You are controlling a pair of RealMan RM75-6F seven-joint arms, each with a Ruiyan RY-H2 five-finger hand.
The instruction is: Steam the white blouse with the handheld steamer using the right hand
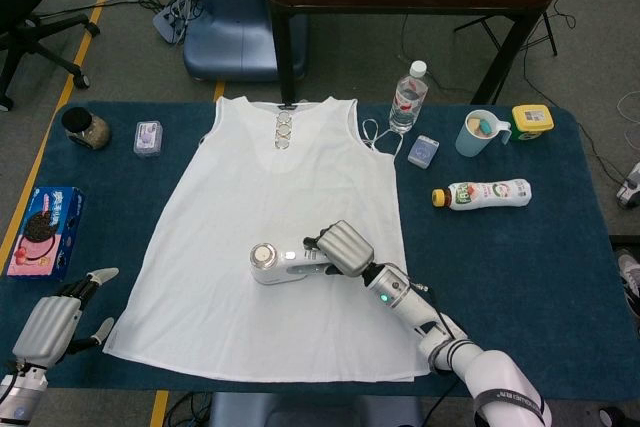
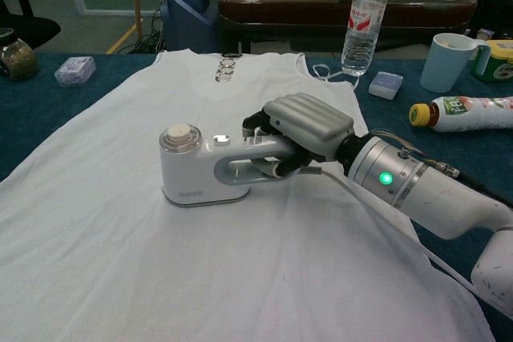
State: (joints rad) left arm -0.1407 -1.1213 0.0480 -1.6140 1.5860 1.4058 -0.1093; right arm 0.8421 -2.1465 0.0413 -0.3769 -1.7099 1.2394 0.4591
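The white sleeveless blouse (image 1: 270,207) (image 2: 120,238) lies flat on the blue table, neckline toward the far edge. A white handheld steamer (image 1: 272,263) (image 2: 196,167) stands on the blouse's lower middle, its base flat on the cloth. My right hand (image 1: 343,247) (image 2: 300,127) grips the steamer's handle from the right, fingers wrapped around it. A cord runs back from the handle along my right forearm. My left hand (image 1: 55,322) hovers at the table's near left corner, off the blouse, fingers spread and holding nothing; the chest view does not show it.
A water bottle (image 1: 408,97) (image 2: 363,20), small blue box (image 1: 423,151), blue cup (image 1: 482,133), yellow tub (image 1: 532,121) and lying drink bottle (image 1: 482,193) stand right of the blouse. A jar (image 1: 85,128), small packet (image 1: 147,137) and cookie box (image 1: 44,230) sit left.
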